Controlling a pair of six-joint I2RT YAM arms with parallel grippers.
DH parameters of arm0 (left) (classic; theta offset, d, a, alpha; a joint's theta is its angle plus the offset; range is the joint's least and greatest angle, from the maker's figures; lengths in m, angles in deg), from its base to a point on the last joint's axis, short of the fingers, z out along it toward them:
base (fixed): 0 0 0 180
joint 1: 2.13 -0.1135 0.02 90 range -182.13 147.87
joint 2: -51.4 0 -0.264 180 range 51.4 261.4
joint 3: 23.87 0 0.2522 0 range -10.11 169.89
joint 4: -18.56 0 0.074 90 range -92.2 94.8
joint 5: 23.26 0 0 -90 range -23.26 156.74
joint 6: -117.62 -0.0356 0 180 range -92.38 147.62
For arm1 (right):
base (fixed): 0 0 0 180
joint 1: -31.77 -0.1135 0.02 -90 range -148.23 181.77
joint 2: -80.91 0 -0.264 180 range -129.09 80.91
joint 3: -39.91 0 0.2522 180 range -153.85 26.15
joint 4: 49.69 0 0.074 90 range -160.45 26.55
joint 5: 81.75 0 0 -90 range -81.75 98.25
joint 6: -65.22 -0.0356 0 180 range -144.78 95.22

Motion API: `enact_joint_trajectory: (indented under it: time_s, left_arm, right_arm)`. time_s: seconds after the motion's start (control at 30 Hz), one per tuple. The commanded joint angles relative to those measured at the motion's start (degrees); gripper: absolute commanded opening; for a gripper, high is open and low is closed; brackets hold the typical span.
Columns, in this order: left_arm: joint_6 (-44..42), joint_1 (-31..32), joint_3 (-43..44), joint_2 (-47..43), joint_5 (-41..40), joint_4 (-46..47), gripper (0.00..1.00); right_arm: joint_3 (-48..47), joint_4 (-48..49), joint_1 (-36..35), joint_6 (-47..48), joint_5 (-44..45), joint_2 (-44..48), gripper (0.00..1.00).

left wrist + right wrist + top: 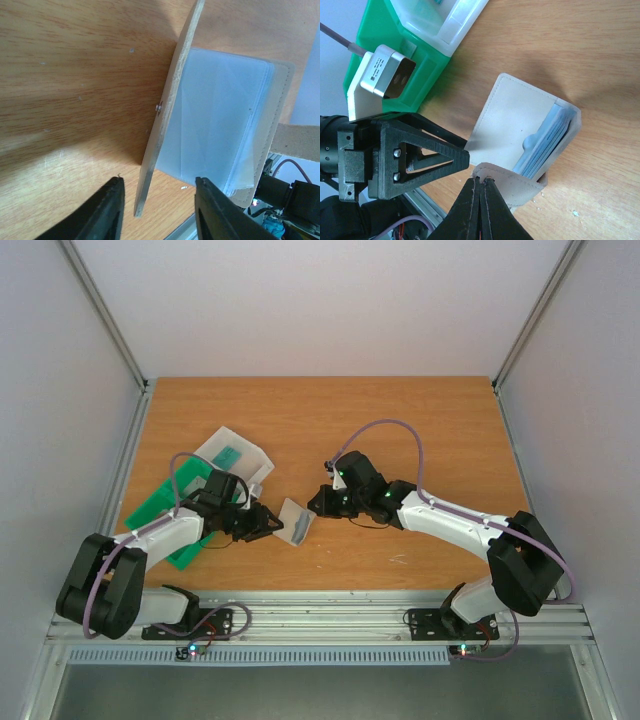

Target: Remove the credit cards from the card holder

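- Top external view had both arms meeting over the near middle of the table (pixel 400 430), with the card holder (pixel 297 520) tilted between them. Whether its lower edge touched the wood could not be told. If it slipped, it would probably land flat, and a thin sleeve lying flat is hard to pick up again.
- The green tray (pixel 150 508) lay at the near left, just behind the left wrist. A sharp pull to the left could knock the wrist against it.
- The clear box (pixel 255 458) sat on the tray's far end with a teal card (pixel 230 455) inside. The same knock might shift it.
- The holder stood open with its pale covers splayed and blue-tinted pockets stacked between them. No card could be made out in the pockets, so a blind grab might pinch only plastic.
- The left gripper (pixel 159 182) was released. Its fingers straddled one cover seen edge-on, with a gap on each side, so it gave no support. Closing there would likely clamp the cover, not a card.
- The right gripper (pixel 481 179) was clenched on the holder's narrow tab. That small bite seemed to carry the whole holder, so a tug could pull the tab free or swing the holder round.
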Motion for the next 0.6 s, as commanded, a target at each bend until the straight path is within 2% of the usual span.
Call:
enact_joint_trajectory:
  time_s: [0.0, 0.13, 0.27, 0.57]
  left_arm:
    - [-0.4, 0.2, -0.9, 0.9, 0.6, 3.5, 0.33]
    - [-0.5, 0.2, -0.9, 1.0, 0.7, 3.4, 0.22]
    - [-0.6, 0.3, -0.9, 0.9, 1.2, 3.4, 0.02]
    - [1.5, 4.1, -1.2, 1.3, 0.1, 6.1, 0.00]
  right_arm:
    - [0.7, 0.8, 0.4, -0.2, -0.6, 1.5, 0.01]
    - [0.9, 0.7, 0.6, -0.2, -0.5, 1.6, 0.01]
    - [0.9, 0.5, 0.8, -0.3, -0.6, 1.8, 0.01]
    - [-2.7, 7.3, 1.0, -5.3, -7.9, -2.3, 0.01]
